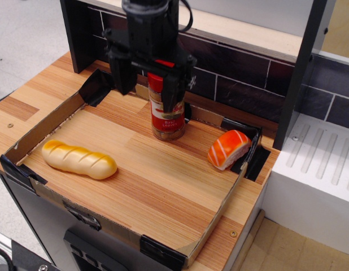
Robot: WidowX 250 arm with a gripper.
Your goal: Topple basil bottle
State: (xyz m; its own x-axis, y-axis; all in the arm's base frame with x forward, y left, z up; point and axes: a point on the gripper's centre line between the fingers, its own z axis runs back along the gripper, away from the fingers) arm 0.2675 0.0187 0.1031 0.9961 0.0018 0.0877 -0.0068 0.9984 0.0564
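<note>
The basil bottle (168,121) stands upright at the back middle of the cardboard tray (47,125). It has a red label and brownish contents, and the gripper mostly hides its red cap. My gripper (147,97) hangs at the bottle's top with its jaws open. Its right finger (171,90) lies across the bottle's upper part, and its left finger (122,76) is to the bottle's left. I cannot tell whether a finger touches the bottle.
A yellow bread loaf (78,159) lies at the tray's left front. An orange-and-white sushi piece (229,149) sits at the right wall. A dark tiled back wall (242,73) with a shelf stands behind. A white unit (318,169) is at the right.
</note>
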